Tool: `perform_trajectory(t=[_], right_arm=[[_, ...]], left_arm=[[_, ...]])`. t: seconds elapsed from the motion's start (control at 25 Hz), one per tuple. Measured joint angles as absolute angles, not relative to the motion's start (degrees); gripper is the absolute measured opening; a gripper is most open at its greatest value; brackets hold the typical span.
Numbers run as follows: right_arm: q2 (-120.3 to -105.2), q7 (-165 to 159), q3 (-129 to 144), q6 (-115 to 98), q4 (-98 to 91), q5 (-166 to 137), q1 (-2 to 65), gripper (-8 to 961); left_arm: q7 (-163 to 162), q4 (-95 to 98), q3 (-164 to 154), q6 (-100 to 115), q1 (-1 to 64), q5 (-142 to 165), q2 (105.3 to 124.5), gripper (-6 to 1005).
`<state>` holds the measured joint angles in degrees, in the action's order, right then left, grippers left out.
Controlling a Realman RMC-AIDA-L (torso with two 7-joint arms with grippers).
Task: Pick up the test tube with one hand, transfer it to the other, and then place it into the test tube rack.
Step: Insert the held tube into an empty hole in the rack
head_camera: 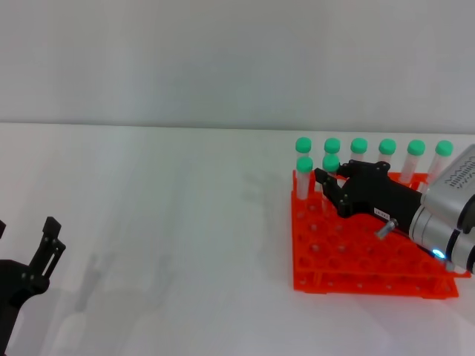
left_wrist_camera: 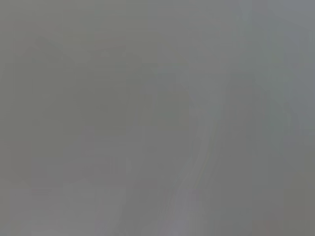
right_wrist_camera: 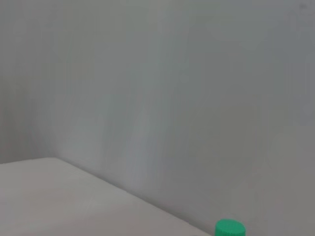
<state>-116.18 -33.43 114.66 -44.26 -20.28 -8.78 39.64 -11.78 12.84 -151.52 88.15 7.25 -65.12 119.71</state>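
Observation:
The orange-red test tube rack stands at the right of the white table. Several green-capped tubes stand upright in its back rows. One test tube stands in the second row, its cap level with its neighbour. My right gripper, with a white label and a blue light on its arm, reaches over the rack from the right. Its fingers are closed on that tube. A green cap shows in the right wrist view. My left gripper rests open at the lower left, holding nothing.
A row of capped tubes lines the rack's far edge, just behind my right gripper. Bare white table stretches between the two arms. A pale wall rises behind the table. The left wrist view is plain grey.

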Motion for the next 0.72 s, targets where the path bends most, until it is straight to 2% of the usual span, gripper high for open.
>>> perform_trajectory(t=[0.72], right_arm=[[-116.20,-31.9,115.7,-42.5,-20.9,-9.3,39.8,321]], left_arm=[[-11.8,13.0,-151.5,88.6,7.4,-65.1,119.65,867]])
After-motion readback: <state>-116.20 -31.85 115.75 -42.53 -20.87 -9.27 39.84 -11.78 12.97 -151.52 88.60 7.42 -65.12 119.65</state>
